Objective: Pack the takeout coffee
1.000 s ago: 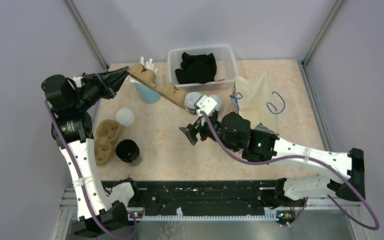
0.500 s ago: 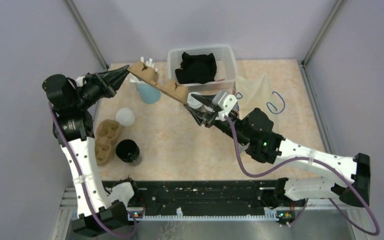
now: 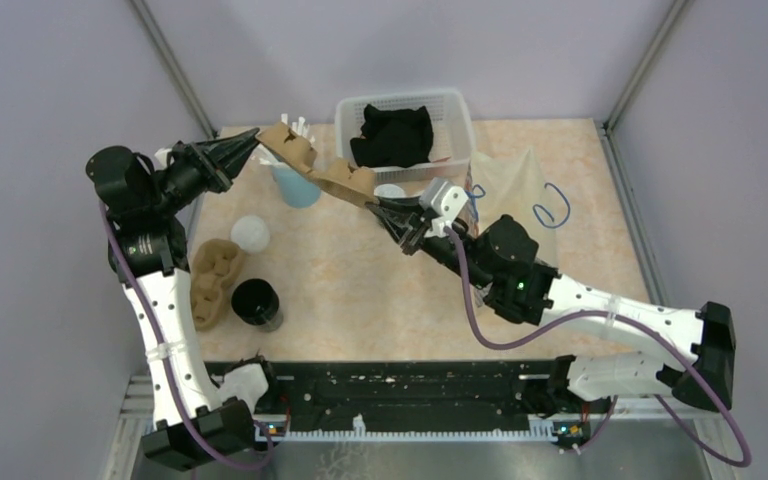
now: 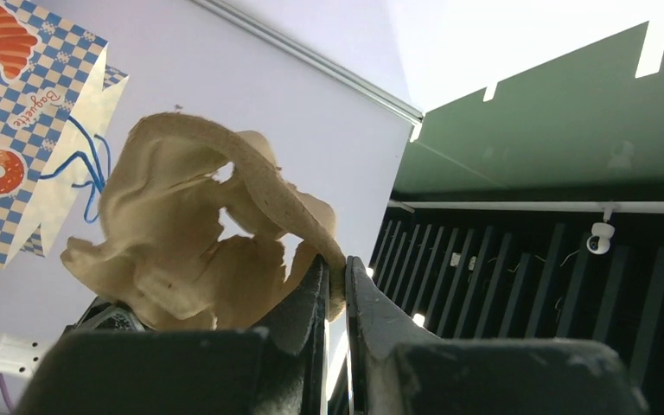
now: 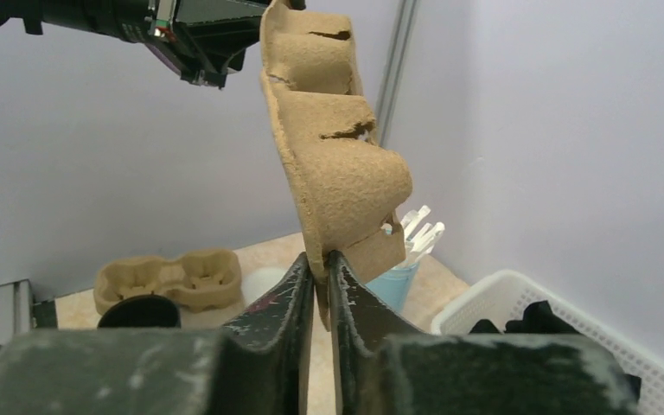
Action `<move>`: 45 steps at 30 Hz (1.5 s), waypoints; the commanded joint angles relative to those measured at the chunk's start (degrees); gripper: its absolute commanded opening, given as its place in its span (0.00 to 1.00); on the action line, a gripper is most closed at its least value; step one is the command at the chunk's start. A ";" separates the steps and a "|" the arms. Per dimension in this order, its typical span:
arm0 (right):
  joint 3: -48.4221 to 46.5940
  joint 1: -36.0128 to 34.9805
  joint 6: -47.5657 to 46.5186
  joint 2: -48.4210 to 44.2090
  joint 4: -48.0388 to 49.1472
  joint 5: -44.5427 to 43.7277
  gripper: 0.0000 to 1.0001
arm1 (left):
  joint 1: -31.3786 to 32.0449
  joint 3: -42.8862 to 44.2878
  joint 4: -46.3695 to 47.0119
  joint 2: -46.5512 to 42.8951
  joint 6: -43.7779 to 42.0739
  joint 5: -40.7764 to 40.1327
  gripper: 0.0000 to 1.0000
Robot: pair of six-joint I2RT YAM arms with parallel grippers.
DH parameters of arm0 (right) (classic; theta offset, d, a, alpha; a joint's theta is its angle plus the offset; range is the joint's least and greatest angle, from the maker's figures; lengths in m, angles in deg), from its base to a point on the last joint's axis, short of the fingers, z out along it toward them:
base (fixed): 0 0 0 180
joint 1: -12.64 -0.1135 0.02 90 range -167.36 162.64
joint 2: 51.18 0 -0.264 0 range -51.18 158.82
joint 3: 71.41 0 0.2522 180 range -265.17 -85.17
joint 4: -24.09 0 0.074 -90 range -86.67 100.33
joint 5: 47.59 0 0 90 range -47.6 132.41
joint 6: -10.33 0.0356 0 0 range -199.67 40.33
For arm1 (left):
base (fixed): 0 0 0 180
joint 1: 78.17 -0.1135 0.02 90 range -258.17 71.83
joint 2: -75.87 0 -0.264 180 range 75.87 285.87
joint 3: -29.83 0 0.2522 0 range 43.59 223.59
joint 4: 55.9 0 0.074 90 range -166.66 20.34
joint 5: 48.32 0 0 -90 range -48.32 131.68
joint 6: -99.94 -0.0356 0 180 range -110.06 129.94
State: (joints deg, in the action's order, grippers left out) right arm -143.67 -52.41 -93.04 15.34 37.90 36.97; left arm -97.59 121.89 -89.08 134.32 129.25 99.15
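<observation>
Above the table (image 3: pixel 340 280), we hold the carrier (image 3: pixel 318 168) by both ends, left gripper (image 3: pixel 254 142) and right gripper (image 3: pixel 374 204) each pinched on its rim, and should move them together lest it tear.

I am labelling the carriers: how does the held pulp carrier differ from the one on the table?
The held carrier hangs in the air, tilted; the table carrier lies flat. The left gripper and right gripper pinch the held carrier's ends; no gripper holds the table carrier. Both are brown moulded pulp.
</observation>
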 commanded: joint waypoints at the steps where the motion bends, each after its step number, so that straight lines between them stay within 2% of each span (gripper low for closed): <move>1: -0.91 0.48 4.73 1.02 3.93 -2.79 0.02 | -0.10 -0.15 3.99 0.11 2.75 2.09 0.00; 4: -4.57 0.46 11.95 1.09 -1.86 -8.97 0.00 | -0.17 -0.88 6.21 0.46 0.80 2.34 0.00; 5: -6.45 0.46 15.41 0.70 -5.93 -10.94 0.00 | -0.10 -0.90 6.22 0.63 -1.10 2.17 0.10; 8: -14.12 0.45 29.55 -0.91 -23.16 -20.95 0.00 | -0.09 0.94 -0.81 1.78 -12.97 1.34 0.64; 10: -21.48 0.43 39.83 -1.69 -41.39 -26.66 0.00 | -0.14 1.86 -6.17 2.07 -21.63 -0.74 0.90; 11: -25.13 0.45 46.42 -2.11 -49.04 -29.19 0.00 | -0.14 1.51 -6.54 1.63 -24.46 -1.36 0.97; 14: -30.68 0.42 62.49 -6.18 -64.64 -34.07 0.00 | -0.17 -1.07 -4.85 -0.41 -29.31 -4.24 0.98; 15: -32.02 0.47 68.97 -7.93 -69.72 -36.15 0.00 | -0.13 -0.64 -7.00 -0.42 -32.54 -5.21 0.98; 17: -33.78 0.43 76.41 -11.55 -75.37 -37.92 0.00 | 0.72 4.21 -11.60 1.21 -41.90 -7.87 0.99; 18: -34.12 0.47 79.82 -13.66 -77.79 -39.10 0.00 | 3.09 7.82 -15.13 2.83 -46.77 -9.82 0.99; 21: -35.25 0.52 88.41 -18.67 -84.65 -42.66 0.00 | 16.24 15.21 -19.51 7.26 -56.15 -19.67 0.99; 26: -40.26 0.51 102.40 -21.24 -98.67 -45.15 0.00 | 39.92 10.25 -6.45 10.13 -57.00 -28.87 0.99; 30: -42.41 0.44 114.42 -22.37 -111.27 -43.39 0.00 | 54.61 13.56 -5.37 17.53 -63.73 -35.23 0.98; 34: -37.45 0.46 114.89 -28.10 -111.49 -44.31 0.00 | 62.80 18.73 -5.93 26.55 -69.68 -38.87 0.95; 38: -32.65 0.44 107.91 -33.37 -105.43 -47.33 0.00 | 65.61 29.27 -13.18 37.49 -77.59 -41.47 0.95; 42: -35.98 0.47 94.29 -31.43 -101.57 -48.14 0.00 | 66.80 39.84 -21.26 45.97 -81.74 -44.10 0.91; 45: -38.50 0.46 81.97 -30.19 -98.08 -48.24 0.00 | 68.31 39.49 -21.62 46.31 -81.65 -45.76 0.91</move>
State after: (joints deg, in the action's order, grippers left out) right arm -179.10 -52.31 5.84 -17.49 -67.17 -9.25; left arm -30.77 158.57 -106.94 181.42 52.14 57.74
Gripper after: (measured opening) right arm 0.011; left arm 0.910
